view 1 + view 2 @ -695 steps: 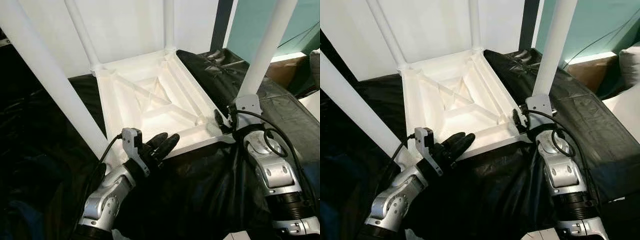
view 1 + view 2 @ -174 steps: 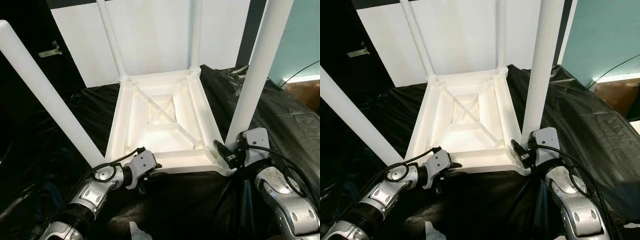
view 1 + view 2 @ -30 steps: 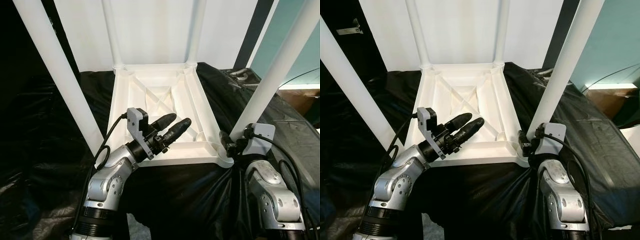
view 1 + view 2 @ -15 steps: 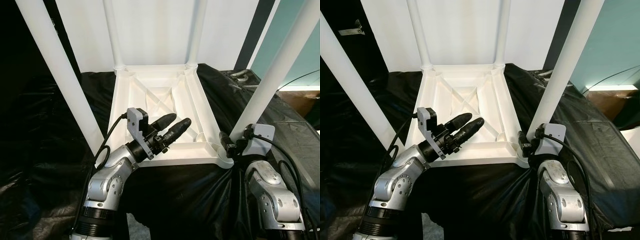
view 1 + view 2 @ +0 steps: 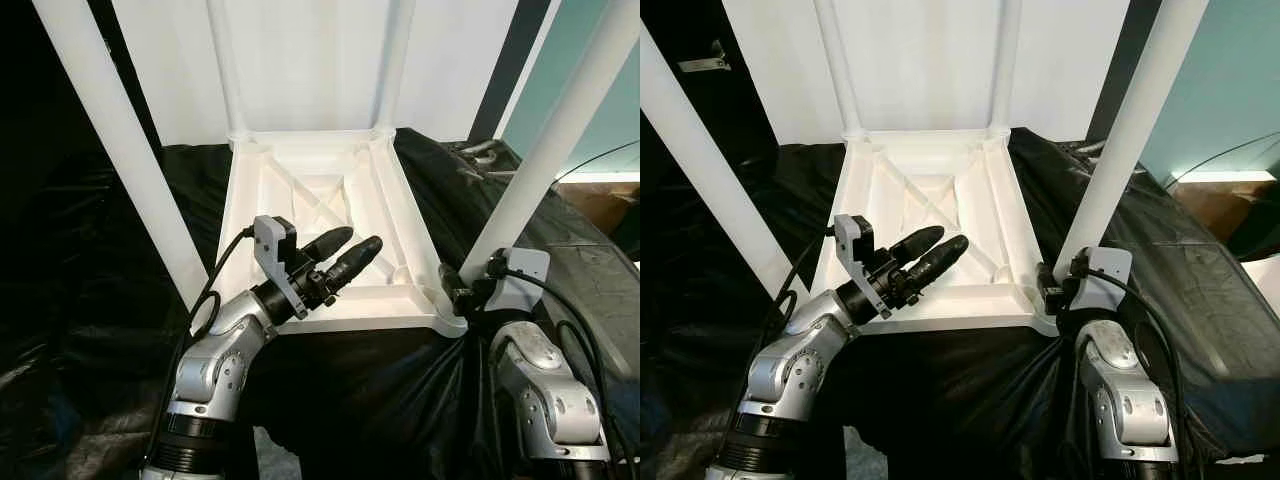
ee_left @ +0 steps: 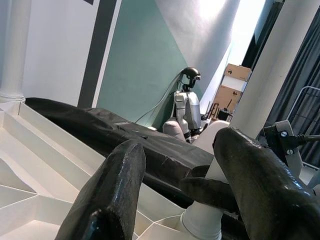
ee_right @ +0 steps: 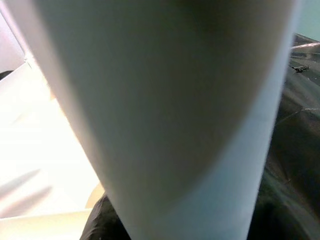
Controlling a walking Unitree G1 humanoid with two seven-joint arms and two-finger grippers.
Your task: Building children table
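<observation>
Right gripper (image 5: 452,285) is clamped on near-right leg (image 5: 545,165); left gripper (image 5: 343,253) is held open over tabletop (image 5: 320,215), so socket could be cross-threaded if leg is twisted off-axis.

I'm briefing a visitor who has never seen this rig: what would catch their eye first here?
The upside-down white table top, lying on black sheeting with four white legs rising from its corners. Next, the left gripper, fingers apart, hovering over the near edge, while the right gripper sits at the base of the near right leg.

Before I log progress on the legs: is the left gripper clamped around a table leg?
No, the left gripper hovers open over the upturned table top, touching no leg.
</observation>
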